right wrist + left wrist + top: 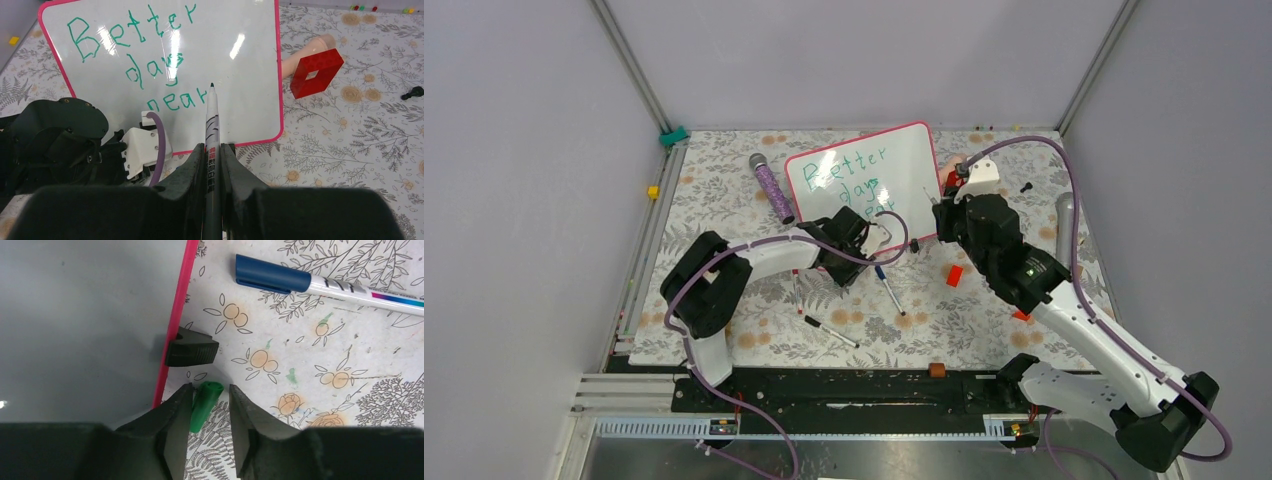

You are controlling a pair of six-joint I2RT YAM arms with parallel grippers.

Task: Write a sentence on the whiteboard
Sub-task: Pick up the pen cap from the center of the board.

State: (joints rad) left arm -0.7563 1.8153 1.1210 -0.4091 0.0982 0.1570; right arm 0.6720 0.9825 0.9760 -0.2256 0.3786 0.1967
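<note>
Whiteboard: the large, glossy white rectangular whiteboard with a thin pink-red frame stands leaning at the far middle of the desk, which has a floral cover.
Sentence: the green handwritten sentence reads "Better days near" in three short lines, toward the left side of the board.
Right fingers: the right fingers are closed on a slim white plastic black-tipped marker. Its tip points at the board just right of the word "near". Whether it touches the board cannot be told.
Left fingers: the left fingers stand apart at the board's lower edge, on either side of a small green plastic cap lying on the desk. One finger is close against the cap and a gap shows at the other.
Board foot: a small black plastic foot sits at the frame, just beyond the green cap.
Nearby: a white blue-capped marker lies on the desk. A red square block with a square hole stands to the right of the board.
</note>
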